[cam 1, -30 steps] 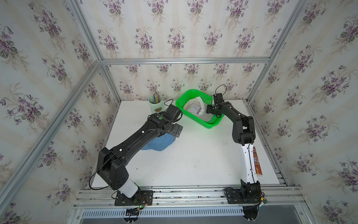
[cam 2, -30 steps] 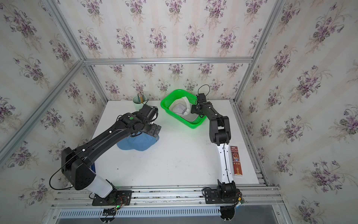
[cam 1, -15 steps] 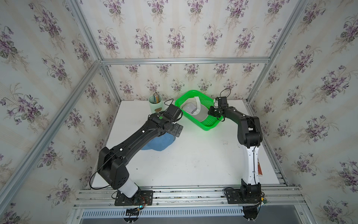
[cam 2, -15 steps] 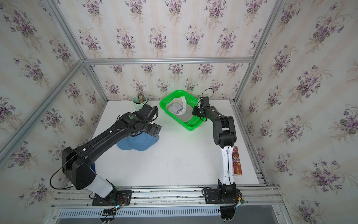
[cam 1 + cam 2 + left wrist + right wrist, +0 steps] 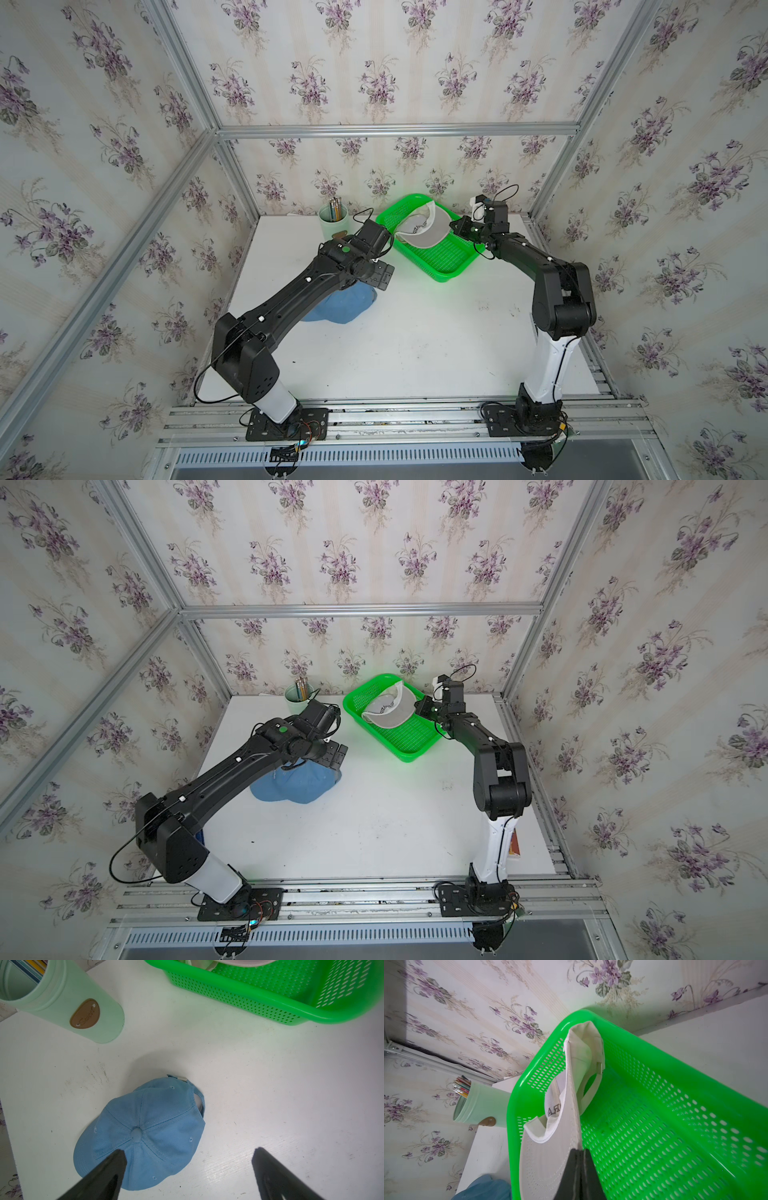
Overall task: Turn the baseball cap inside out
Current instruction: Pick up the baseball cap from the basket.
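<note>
The right fingers [image 5: 578, 1167] are clamped shut on the brim of the white fabric baseball cap [image 5: 572, 1084] inside the green perforated plastic basket [image 5: 675, 1126]. Beside the basket, the left fingers [image 5: 108, 1172] are spread wide and empty above a blue fabric baseball cap [image 5: 145, 1130] on the white surface [image 5: 270, 1084].

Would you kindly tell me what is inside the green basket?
A white cap sits in the green basket, its brim pinched by the right gripper. Whatever is beneath it is covered.

White table [image 5: 415, 345] bears blue cap [image 5: 143, 1134], green basket [image 5: 440, 257], mint cup [image 5: 332, 222].
</note>
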Controlling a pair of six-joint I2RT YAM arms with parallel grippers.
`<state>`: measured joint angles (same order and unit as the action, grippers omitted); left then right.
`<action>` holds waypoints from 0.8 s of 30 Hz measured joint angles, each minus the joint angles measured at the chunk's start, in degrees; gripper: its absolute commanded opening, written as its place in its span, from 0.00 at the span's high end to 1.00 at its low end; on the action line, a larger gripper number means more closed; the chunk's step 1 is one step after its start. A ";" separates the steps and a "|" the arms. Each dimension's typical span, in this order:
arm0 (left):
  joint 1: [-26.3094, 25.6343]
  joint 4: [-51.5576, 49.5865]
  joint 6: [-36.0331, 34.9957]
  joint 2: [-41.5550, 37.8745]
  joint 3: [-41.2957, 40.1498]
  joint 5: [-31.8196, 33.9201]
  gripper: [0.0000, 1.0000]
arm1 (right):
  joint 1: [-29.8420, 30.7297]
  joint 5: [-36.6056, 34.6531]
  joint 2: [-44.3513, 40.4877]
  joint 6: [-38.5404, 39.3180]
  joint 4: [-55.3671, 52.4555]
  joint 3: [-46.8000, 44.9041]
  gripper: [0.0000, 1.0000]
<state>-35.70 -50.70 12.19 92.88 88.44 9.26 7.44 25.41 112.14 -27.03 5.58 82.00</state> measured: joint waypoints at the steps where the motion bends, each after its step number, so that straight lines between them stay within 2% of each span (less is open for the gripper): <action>1: 0.00 0.04 0.07 0.09 0.39 -0.02 0.01 | 0.00 0.17 -1.42 -0.20 0.31 -0.74 1.00; 4: -0.50 0.68 -0.63 0.11 1.11 0.39 0.01 | 0.00 0.76 -5.33 -1.51 1.09 -2.14 1.00; 12: -6.91 5.42 -10.21 0.90 2.05 6.97 0.01 | 0.07 1.14 -15.08 -3.04 1.68 -4.79 1.00; 18: -13.68 14.34 -14.82 0.42 0.61 16.55 0.01 | 1.09 0.76 -23.63 -4.48 -0.79 -9.27 1.00; 24: -21.57 27.96 -24.98 3.26 -3.26 27.52 0.01 | 3.17 0.72 -31.74 -6.91 -2.78 -15.85 1.00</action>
<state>-57.28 -22.74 -12.80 96.14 85.19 36.77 10.61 26.13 80.40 -33.93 2.81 66.15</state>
